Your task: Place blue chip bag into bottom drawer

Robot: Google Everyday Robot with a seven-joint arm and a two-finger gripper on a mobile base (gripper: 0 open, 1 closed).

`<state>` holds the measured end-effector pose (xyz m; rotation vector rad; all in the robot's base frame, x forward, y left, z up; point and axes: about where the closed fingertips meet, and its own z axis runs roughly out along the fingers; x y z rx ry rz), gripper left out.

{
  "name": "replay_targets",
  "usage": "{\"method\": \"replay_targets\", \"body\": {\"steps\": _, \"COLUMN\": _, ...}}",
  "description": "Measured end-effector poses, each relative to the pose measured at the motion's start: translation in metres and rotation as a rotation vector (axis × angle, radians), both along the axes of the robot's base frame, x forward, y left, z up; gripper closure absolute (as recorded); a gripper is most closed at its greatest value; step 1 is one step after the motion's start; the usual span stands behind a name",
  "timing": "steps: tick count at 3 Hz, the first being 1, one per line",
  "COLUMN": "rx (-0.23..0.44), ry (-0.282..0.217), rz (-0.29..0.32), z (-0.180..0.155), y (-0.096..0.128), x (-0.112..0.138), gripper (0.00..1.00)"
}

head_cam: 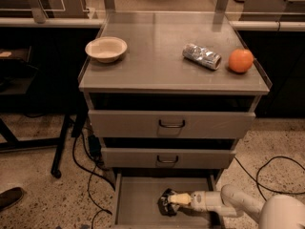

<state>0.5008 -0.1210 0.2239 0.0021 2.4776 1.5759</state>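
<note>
The bottom drawer (138, 199) is pulled open, and its flat grey floor shows below the two upper drawers. My gripper (167, 203) reaches into it from the lower right on a cream-coloured arm (214, 202). It is low over the middle of the drawer floor. A dark, crumpled, shiny bundle is at its tip. This is the blue chip bag (164, 205), and the gripper is opening to let it go. I cannot tell whether the bag touches the floor.
On the cabinet top stand a cream bowl (106, 48) at the left, a silver foil packet (202, 56) and an orange (240, 60) at the right. The two upper drawers (171, 124) are slightly ajar. Cables (88, 175) lie on the floor on both sides.
</note>
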Motion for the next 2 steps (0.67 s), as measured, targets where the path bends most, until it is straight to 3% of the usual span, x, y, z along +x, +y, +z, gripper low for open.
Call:
{"method": "replay_targets", "body": {"steps": 1, "rx": 0.000, "ry": 0.000, "rz": 0.000, "z": 0.0000, "y": 0.0001, "x": 0.0000, "gripper": 0.00}}
{"method": "replay_targets", "body": {"steps": 2, "rx": 0.000, "ry": 0.000, "rz": 0.000, "z": 0.0000, "y": 0.0001, "x": 0.0000, "gripper": 0.00}}
